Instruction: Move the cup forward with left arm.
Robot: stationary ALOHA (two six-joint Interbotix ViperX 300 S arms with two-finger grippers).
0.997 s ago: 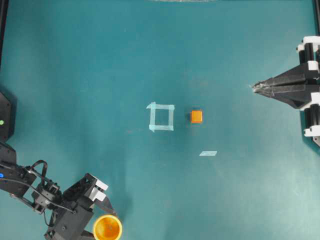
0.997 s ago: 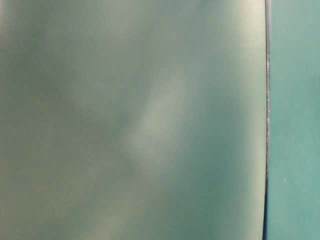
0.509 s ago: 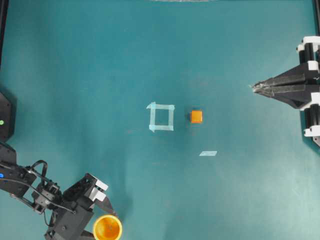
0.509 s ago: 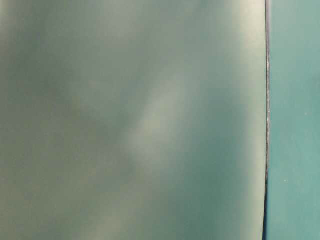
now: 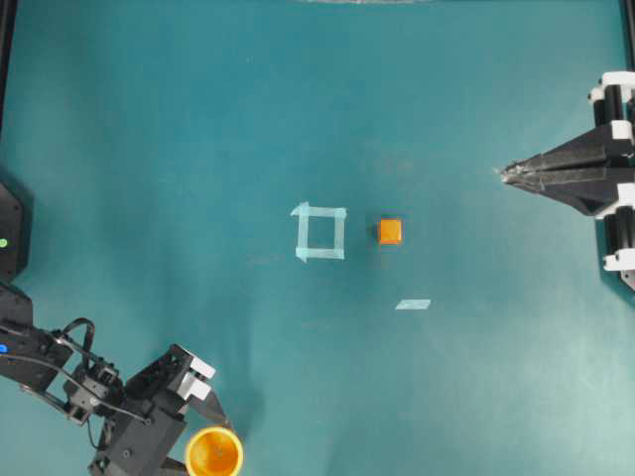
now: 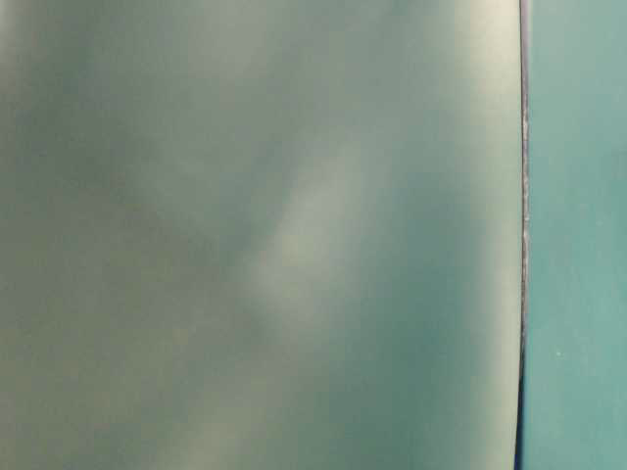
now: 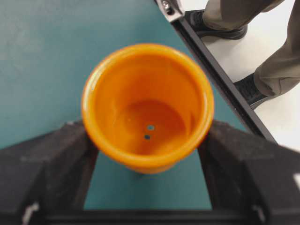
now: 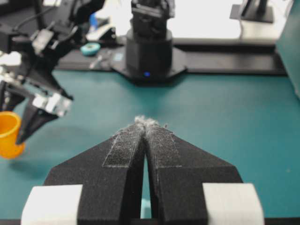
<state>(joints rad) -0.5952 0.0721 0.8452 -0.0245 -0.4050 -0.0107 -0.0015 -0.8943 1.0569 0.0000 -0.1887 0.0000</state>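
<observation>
Cup-wise, the small round yellow-orange plastic cup [image 5: 213,453] stood upright on the teal table [image 5: 317,119] at the near edge, left of centre, close beside the table's black edge rail [image 7: 220,77] and well apart from everything else. The left gripper [image 7: 147,154] straddled it: in the left wrist view one black finger [image 7: 47,164] sat at the cup's left wall and the other at its right wall, both looking in contact with it, though whether they truly squeezed could not be told for certain. My reading was that the jaws were clenched on the cup at a wide span, with its open mouth facing up and its darker orange floor plainly visible.

The deciding relation was simple: the cup lay directly between the left fingers, just ahead of the wrist, so nothing stood between grasp and travel. Forward, as I judged it, meant away from that near edge toward the middle of the table, where a pale tape square [image 5: 319,232], a small orange cube [image 5: 390,231] and a short strip of pale tape [image 5: 413,304] lay. The right gripper [image 5: 506,173] rested far off at the right side, its padded tips pressed together and holding nothing. The table-level view showed only a blur.
</observation>
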